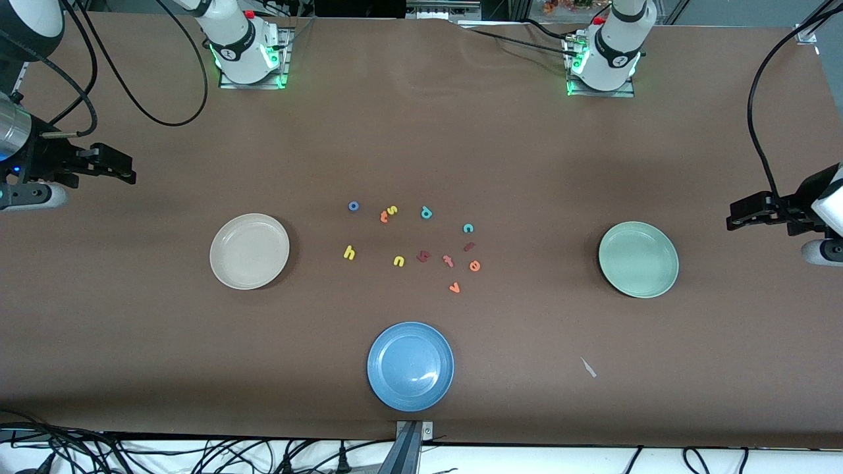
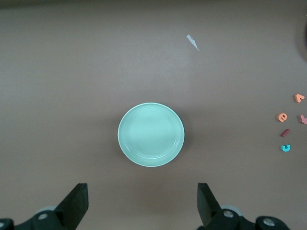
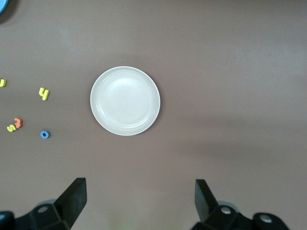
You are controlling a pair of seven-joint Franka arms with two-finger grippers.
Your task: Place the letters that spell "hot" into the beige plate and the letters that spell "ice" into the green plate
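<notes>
Both arms were held raised at the ends of the tabletop (image 1: pixel 421 131), waiting. The left gripper (image 2: pixel 143 203) was seen over bare tabletop with its fingers (image 2: pixel 76 201) spread, released, nothing between them; the green plate (image 2: pixel 125 143) lay ahead of the fingertips, apart from them, and held nothing. The right gripper (image 3: pixel 139 201) was likewise spread, nothing grasped; the beige plate (image 3: pixel 98 115) lay ahead of its fingers (image 3: pixel 74 199), also unfilled. The letters were scattered mid-tabletop between the plates, well apart from both grippers: yellow h (image 1: pixel 349 252), blue o (image 1: pixel 353 206), orange t (image 1: pixel 384 216), maroon i (image 1: pixel 469 247), teal c (image 1: pixel 468 228), orange e (image 1: pixel 475 265). A blue plate (image 1: pixel 379 388) held nothing.
</notes>
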